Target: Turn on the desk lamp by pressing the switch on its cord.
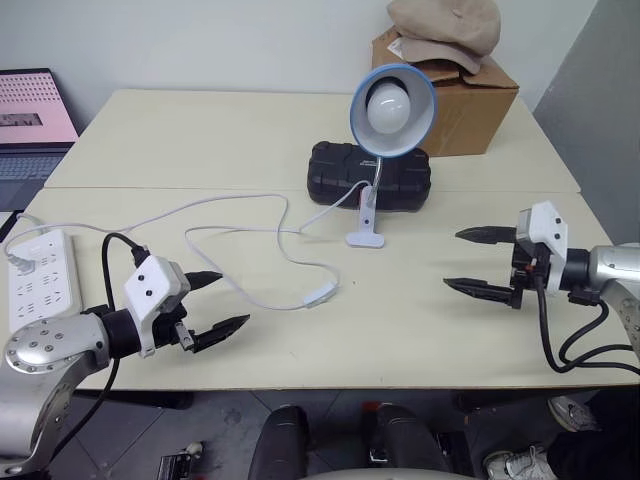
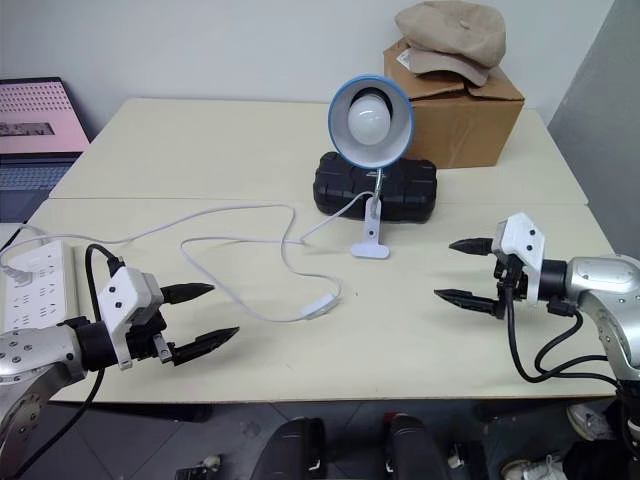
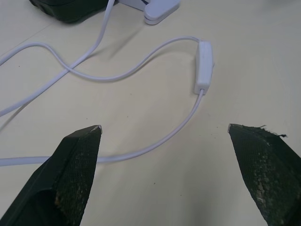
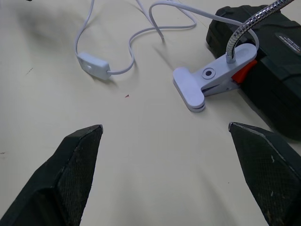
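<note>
the desk lamp (image 1: 392, 105) stands near the middle of the cream table (image 1: 200, 140), shade and white bulb facing the camera, unlit. its gooseneck drops to a white clip base (image 1: 366, 232) lying on the table just in front of a black case (image 1: 340, 172); the clip's back end seems to touch the case, seen in the right wrist view. behind the lamp on the right sits a cardboard box (image 1: 470, 100) with a beige cap (image 1: 445, 25) on top.

the cord (image 1: 240, 232) leaves the clip base, loops over the table to the lamp's left and front, and runs off toward a white power strip (image 1: 40, 275) at the far left table edge. the switch (image 1: 320, 295) lies flat on the table in front of the lamp, slightly left of the clip base, wire coming out of both ends. nothing touches it.

left gripper (image 1: 215, 305) hovers over the front table edge, left of the lamp and well left of the switch, fingers spread wide, holding nothing; in the left wrist view the switch (image 3: 204, 71) lies ahead between the two fingers, a cord loop passing closer in. right gripper (image 1: 478, 262) hovers right of the lamp, fingers wide apart, empty, pointing in toward the clip base, apart from it. in the right wrist view the switch (image 4: 94, 66) and clip base (image 4: 207, 82) both lie ahead of the fingers.

a laptop (image 1: 30, 115) with a pink screen sits far left of the lamp, off the table.
</note>
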{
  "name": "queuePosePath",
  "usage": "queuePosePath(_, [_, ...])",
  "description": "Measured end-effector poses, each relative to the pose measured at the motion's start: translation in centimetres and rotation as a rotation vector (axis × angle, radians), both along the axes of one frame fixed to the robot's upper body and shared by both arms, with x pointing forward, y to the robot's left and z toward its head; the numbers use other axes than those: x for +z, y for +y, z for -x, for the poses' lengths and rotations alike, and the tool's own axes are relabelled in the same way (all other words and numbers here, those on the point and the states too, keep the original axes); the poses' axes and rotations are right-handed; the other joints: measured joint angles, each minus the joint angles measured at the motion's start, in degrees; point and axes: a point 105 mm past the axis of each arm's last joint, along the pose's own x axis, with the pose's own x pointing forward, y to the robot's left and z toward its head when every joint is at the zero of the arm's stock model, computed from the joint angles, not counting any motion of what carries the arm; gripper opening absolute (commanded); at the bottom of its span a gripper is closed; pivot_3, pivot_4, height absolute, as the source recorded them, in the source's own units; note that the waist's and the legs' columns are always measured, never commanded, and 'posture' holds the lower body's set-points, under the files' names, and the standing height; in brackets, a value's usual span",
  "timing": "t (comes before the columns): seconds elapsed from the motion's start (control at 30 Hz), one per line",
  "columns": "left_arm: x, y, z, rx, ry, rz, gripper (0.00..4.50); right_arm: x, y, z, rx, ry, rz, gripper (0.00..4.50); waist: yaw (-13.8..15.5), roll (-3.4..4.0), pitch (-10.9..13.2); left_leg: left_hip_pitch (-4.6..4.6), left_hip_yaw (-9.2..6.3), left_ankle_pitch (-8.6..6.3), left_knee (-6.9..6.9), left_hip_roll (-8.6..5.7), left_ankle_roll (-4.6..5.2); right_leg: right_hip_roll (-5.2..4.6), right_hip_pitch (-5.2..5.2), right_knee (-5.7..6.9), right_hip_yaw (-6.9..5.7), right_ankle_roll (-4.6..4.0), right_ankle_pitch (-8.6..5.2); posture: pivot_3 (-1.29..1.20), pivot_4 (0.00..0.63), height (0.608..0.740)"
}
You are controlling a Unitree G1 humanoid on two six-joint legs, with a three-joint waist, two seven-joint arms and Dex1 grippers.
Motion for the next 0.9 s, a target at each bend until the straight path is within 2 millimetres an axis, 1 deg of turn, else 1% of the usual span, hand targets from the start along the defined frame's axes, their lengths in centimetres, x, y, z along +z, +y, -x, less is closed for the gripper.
queuePosePath(0.27, [0.0,-0.2,0.3,-0.014,0.009,0.005,4.48,0.4,0.4,0.0,0.028,-0.006,-0.008,4.5,-0.03,0.0,0.0,0.0,0.0,0.0,0.0,0.0,0.0,0.0,0.01,0.0,0.0,0.0,0.0,0.0,0.15,0.74])
queuePosePath(0.47, [0.3,-0.7,0.6,-0.06,-0.016,0.0,4.48,0.0,0.8,0.3,0.055,0.02,-0.003,4.5,-0.02,0.0,0.0,0.01,0.0,0.0,0.0,0.0,0.0,0.0,0.01,0.01,0.0,0.0,0.0,0.0,0.15,0.74])
queuePosePath(0.57, [0.0,-0.8,1.1,-0.09,0.002,-0.008,4.48,-0.1,1.2,0.5,0.069,0.032,0.001,4.5,-0.03,0.0,0.0,0.0,0.0,0.0,0.0,0.0,0.0,0.0,0.01,0.0,0.0,0.0,0.0,0.0,0.15,0.74])
queuePosePath(0.7, [0.2,-0.8,0.9,-0.096,-0.013,-0.01,4.48,-0.3,1.7,0.7,0.091,0.042,0.004,4.5,-0.01,0.0,0.0,0.0,-0.01,0.0,0.01,0.0,0.0,0.0,0.01,0.01,-0.01,0.0,0.0,0.0,0.15,0.74])
queuePosePath(0.9, [0.3,-0.7,0.8,-0.107,-0.008,0.002,4.48,-0.2,2.0,0.8,0.106,0.048,0.008,4.5,-0.05,0.0,0.0,0.0,0.0,0.0,0.02,0.0,0.0,0.0,0.01,0.01,-0.01,0.0,0.0,0.0,0.15,0.74])
